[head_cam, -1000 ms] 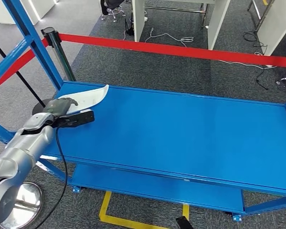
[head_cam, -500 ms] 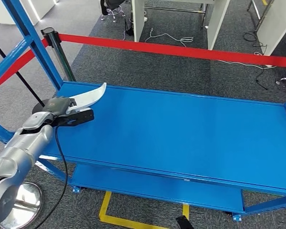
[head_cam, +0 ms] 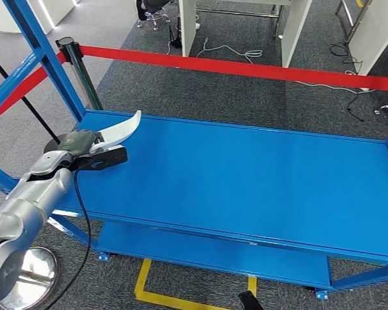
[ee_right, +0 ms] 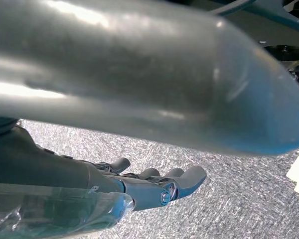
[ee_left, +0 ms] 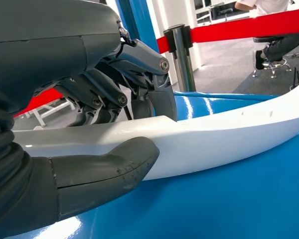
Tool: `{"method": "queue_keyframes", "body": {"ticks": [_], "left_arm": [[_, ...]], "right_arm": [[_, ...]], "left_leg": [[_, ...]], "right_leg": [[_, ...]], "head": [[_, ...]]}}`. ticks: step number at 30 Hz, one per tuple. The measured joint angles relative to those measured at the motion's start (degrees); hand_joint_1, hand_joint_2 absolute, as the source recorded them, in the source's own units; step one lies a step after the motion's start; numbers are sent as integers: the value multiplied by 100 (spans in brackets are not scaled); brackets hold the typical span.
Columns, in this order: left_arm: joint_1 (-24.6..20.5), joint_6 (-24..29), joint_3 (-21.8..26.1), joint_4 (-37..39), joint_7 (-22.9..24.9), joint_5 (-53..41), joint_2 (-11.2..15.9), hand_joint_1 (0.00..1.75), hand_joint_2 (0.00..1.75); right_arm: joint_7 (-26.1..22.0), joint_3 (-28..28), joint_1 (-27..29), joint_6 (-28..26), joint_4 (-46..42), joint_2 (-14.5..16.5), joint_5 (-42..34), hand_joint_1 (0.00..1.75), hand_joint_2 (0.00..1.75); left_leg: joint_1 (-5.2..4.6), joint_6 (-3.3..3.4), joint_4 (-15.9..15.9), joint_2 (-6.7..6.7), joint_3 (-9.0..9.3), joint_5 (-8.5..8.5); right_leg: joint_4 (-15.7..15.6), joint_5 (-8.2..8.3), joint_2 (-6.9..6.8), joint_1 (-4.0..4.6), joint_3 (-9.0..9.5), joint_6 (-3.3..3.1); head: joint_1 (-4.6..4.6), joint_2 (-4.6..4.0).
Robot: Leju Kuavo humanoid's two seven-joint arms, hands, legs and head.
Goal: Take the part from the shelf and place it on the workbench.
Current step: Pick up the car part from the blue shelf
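Note:
The part [head_cam: 119,130] is a long white curved plastic piece. My left hand [head_cam: 79,143] grips it at the left end of the blue shelf [head_cam: 240,174], with its free end tilted up off the surface. In the left wrist view the thumb [ee_left: 102,169] lies under the white part [ee_left: 223,137] and the dark fingers [ee_left: 114,89] close over it. My right hand [ee_right: 151,186] hangs over grey carpet, its fingers stretched out with nothing in them.
A red barrier belt [head_cam: 240,66] on a chrome post [head_cam: 77,68] runs behind the shelf. Blue uprights [head_cam: 41,51] stand at the left. A lower blue shelf level [head_cam: 207,255] and yellow floor tape [head_cam: 148,284] lie below. Cables trail on the carpet beyond.
My left hand has drawn the white part a little to the left and lifted its free end slightly off the shelf.

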Motion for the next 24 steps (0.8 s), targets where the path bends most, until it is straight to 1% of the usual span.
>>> {"method": "queue_keyframes", "body": {"ticks": [15,19,24], "left_arm": [[1,58,1,-1,-42,21,3,175,175],[0,413,-2,-10,-289,36,12,175,175],[-89,1062,-56,-216,-813,7,-31,175,175]], "right_arm": [[-1,-14,0,0,0,0,3,0,0],[-26,-48,7,-6,-1,0,-5,0,0],[-98,-123,48,-53,-1,0,-66,0,0]], "left_leg": [[0,0,0,0,0,0],[0,1,0,0,0,1],[-1,3,1,0,-2,3]], "right_leg": [[0,0,0,0,0,0],[0,0,0,0,-1,0],[0,0,-3,0,-5,0]], "head": [[-1,-1],[-1,-1],[-2,0]]}}
